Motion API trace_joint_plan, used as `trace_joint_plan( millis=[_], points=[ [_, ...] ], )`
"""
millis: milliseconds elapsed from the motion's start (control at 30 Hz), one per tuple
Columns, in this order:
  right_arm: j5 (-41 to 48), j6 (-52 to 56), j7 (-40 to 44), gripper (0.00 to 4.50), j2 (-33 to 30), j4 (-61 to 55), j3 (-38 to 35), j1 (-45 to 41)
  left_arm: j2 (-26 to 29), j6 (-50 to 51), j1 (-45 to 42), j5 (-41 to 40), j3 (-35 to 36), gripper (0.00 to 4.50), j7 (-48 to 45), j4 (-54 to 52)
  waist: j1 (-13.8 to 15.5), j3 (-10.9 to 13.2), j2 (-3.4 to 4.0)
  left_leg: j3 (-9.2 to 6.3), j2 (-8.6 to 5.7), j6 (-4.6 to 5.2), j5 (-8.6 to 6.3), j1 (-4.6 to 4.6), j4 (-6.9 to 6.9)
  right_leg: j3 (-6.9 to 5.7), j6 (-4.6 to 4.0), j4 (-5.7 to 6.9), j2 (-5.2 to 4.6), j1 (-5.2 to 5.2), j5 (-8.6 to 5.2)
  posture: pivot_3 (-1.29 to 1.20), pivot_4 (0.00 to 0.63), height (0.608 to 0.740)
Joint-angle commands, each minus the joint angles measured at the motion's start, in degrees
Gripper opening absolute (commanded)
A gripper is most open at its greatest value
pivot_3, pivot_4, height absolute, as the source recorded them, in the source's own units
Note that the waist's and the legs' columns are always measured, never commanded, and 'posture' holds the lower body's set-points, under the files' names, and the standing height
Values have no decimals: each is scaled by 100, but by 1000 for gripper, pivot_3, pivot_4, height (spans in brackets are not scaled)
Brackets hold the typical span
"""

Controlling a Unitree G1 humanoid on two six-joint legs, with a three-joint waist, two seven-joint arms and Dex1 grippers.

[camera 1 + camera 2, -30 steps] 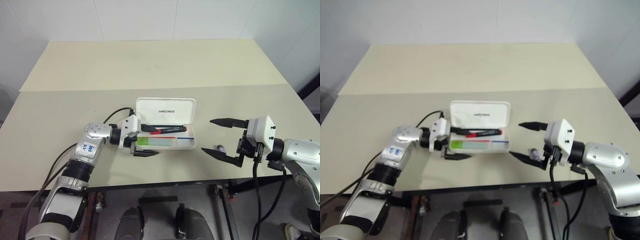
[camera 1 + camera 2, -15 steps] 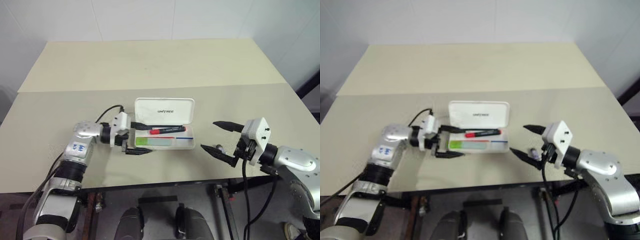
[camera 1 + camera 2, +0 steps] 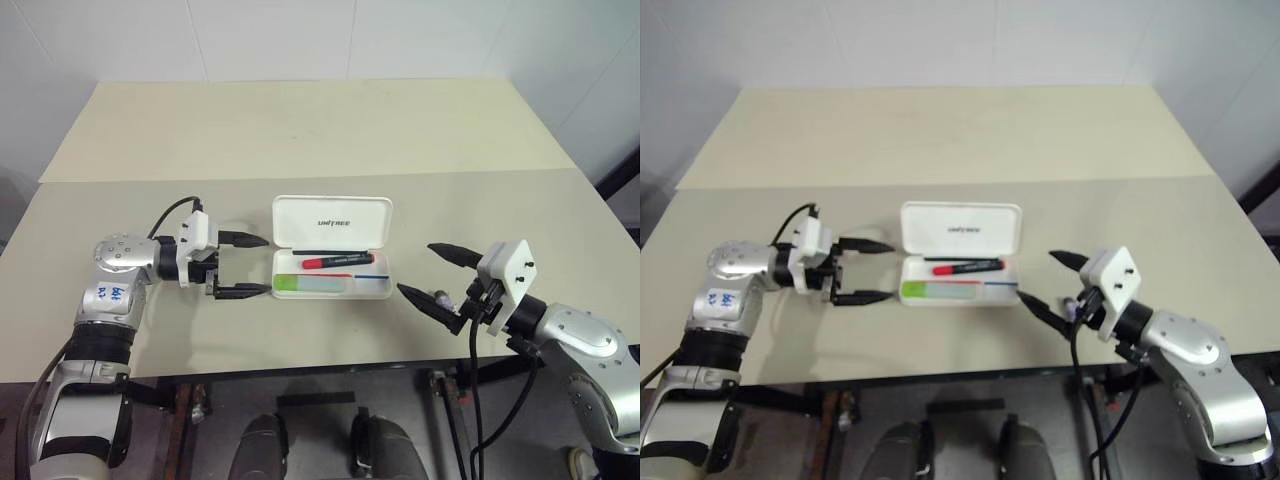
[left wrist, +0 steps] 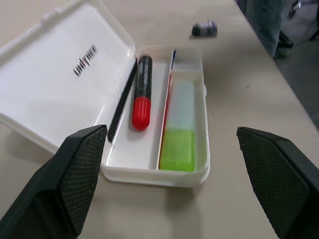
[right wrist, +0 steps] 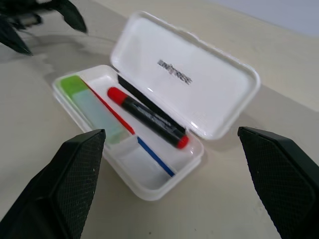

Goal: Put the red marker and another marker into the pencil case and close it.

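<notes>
In the open pencil case (image 3: 332,248): one red marker (image 3: 334,262), one mint-green marker (image 3: 312,284).

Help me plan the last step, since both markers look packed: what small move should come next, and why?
Probably bring a gripper to the raised lid and start tipping it shut. The red marker and the mint-green marker both lie inside the pencil case, whose lid stands open. The left gripper and right gripper are open, empty and apart from the case.
</notes>
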Motion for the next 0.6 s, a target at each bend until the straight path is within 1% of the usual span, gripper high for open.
trace_joint_plan(
  millis=[33, 267, 500, 600],
  points=[
    [-96, 18, -320, 4500, 107, -188, -182, 157, 205, 271, 103, -331, 246, 4471, -44, -537, -5, 0, 0, 0, 1, 0, 0, 0, 0, 0, 0, 0, 1, 0, 0, 0, 150, 740],
    [-384, 4, -833, 4500, 426, -22, -313, 645, 523, 643, 334, -577, 413, 4471, -103, -1044, -7, 0, 0, -1, 3, -2, -1, 1, -3, 0, -3, 0, 2, -1, -2, 0, 150, 740],
    [-723, -161, -1028, 4500, 653, 357, -240, 843, 683, 759, 384, -672, 466, 4471, -109, -1196, -5, 0, 0, -1, 3, -5, -4, 2, -2, 1, -3, 0, 2, -1, -4, 0, 150, 740],
    [-923, -270, -1226, 4500, 844, 669, -214, 899, 712, 805, 353, -695, 466, 4471, -74, -1282, -7, 0, 0, 0, 4, -5, -5, 2, -3, 1, -4, -1, 3, -1, -4, 0, 150, 740]
  ],
)
